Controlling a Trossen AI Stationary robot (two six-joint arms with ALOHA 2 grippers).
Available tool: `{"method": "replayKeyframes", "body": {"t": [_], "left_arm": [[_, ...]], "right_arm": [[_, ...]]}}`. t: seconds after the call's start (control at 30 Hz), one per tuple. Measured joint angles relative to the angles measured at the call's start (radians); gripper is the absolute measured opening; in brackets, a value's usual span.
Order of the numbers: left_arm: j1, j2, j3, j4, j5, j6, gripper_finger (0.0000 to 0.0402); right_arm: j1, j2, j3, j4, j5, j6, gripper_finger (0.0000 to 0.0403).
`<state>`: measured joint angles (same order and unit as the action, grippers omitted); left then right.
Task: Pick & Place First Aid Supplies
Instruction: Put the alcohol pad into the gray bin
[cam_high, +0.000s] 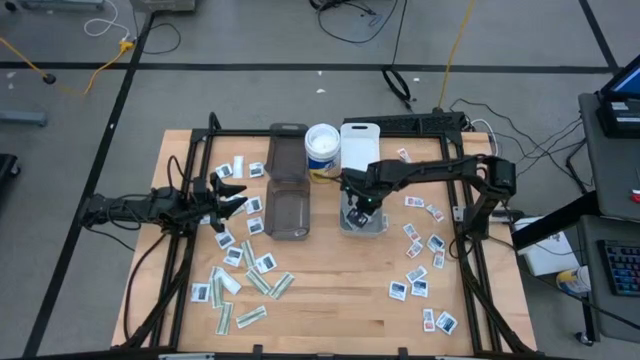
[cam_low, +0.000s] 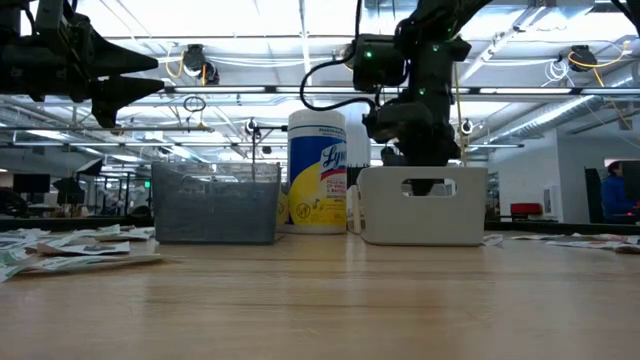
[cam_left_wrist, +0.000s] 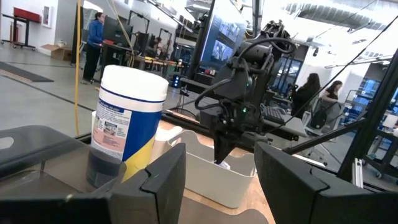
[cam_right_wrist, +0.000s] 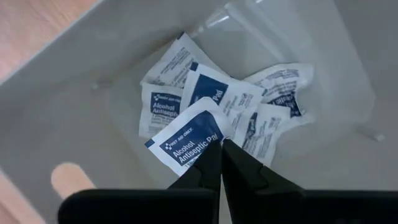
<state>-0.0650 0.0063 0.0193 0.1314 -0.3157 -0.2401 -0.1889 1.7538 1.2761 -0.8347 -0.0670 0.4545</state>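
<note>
Right wrist view: right gripper (cam_right_wrist: 219, 163) pinches alcohol pad (cam_right_wrist: 186, 144) over bin (cam_right_wrist: 74, 93).

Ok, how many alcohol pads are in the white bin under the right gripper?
6 alcohol pads show: one against the right gripper, five overlapping just beyond it; more may lie underneath.

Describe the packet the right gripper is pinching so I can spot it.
Find the white bin by the wipes canister; the right gripper is down inside it. Of the alcohol pad packets there, it is the topmost one, its corner pinched between the shut fingers.
</note>
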Motion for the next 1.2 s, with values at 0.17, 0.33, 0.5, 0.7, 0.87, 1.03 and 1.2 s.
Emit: {"method": "replayKeyframes", "body": {"t": [0.17,0.33,0.5,0.7,0.87,1.03,1.2], "left_arm": [[0.000,0.000,0.000,0.000,0.000,0.000,0.0196],[0.000,0.000,0.000,0.000,0.000,0.000,0.0196],[0.000,0.000,0.000,0.000,0.000,0.000,0.0196],[0.000,0.000,0.000,0.000,0.000,0.000,0.0196],[0.000,0.000,0.000,0.000,0.000,0.000,0.0196],[0.000,0.000,0.000,0.000,0.000,0.000,0.0196],[0.000,0.000,0.000,0.000,0.000,0.000,0.0196]], "right_arm": [[0.001,-0.001,-0.002,0.005,-0.014,0.003,0.0050],[0.001,-0.001,0.001,0.009,-0.038,0.004,0.0145],[0.001,-0.001,0.001,0.009,-0.038,0.004,0.0233],[-0.007,-0.022,0.024,-0.028,-0.039,0.076,0.0270],[-0.024,-0.070,0.027,-0.048,-0.053,0.138,0.0265],[-0.041,-0.123,0.026,-0.106,-0.094,0.161,0.0257],[-0.047,-0.196,0.026,-0.194,-0.088,0.141,0.0256]]}}
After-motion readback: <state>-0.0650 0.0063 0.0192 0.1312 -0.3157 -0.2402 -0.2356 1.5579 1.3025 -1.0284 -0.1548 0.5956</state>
